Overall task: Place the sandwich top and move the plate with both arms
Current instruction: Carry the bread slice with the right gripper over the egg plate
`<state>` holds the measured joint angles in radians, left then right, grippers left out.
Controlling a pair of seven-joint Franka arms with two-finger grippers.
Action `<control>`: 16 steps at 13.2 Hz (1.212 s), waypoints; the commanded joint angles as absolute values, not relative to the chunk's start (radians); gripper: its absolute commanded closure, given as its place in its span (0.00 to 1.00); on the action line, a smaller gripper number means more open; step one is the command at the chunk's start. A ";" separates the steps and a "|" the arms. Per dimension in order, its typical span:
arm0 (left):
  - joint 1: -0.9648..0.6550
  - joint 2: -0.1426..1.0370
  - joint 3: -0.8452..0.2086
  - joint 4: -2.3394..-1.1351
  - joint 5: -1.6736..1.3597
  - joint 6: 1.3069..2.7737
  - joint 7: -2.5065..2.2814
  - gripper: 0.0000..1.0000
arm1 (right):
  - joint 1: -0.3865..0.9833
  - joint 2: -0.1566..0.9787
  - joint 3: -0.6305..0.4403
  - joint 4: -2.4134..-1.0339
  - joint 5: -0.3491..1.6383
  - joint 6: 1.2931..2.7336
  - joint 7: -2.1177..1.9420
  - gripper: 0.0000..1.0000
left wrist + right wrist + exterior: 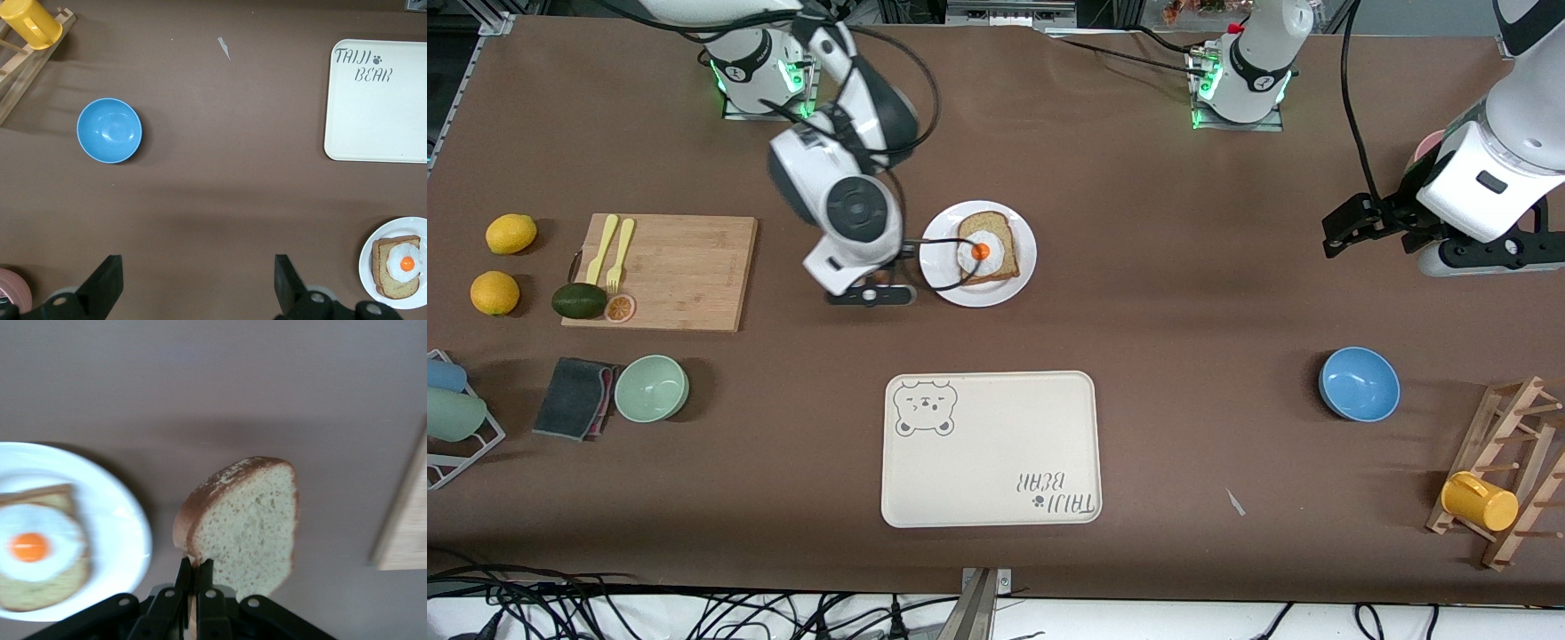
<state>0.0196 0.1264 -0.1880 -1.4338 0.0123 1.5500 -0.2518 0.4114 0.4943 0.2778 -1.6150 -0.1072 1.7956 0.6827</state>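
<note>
While right pincer (192,577) grips one sandwich top (247,523), one plate (936,267), one egg slice (987,250)

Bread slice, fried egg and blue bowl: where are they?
sandwich top (250,520), right wrist view, on its pale crumb face.
fried egg (980,252), front view, on the orange yolk.
blue bowl (109,130), left wrist view, on its inside.

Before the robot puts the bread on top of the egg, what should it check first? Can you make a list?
1. Right claw shut on the sandwich top: ok.
2. Sandwich top over the plate: not ok, it hangs over bare table beside the plate.
3. Egg toast lies flat on the plate: ok.
4. Nothing else on the egg toast: ok.
5. Left claw open and waiting over its own end of the table, out of the way: ok.
6. Bear tray bare, nearer the front camera than the plate: ok.
</note>
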 commanded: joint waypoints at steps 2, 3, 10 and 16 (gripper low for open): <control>0.020 0.126 -0.190 -1.417 -0.006 1.546 -0.253 0.00 | 0.529 0.620 0.270 -1.442 -0.091 1.759 0.860 1.00; 0.020 0.126 -0.190 -1.417 -0.006 1.546 -0.253 0.00 | 0.544 0.630 0.271 -1.425 -0.081 1.759 0.924 1.00; 0.025 0.126 -0.184 -1.417 -0.005 1.546 -0.252 0.00 | 0.597 0.726 0.270 -1.331 -0.006 1.769 1.170 1.00; 0.023 0.126 -0.186 -1.417 -0.006 1.546 -0.252 0.00 | 0.644 0.759 0.270 -1.316 -0.023 1.772 1.134 1.00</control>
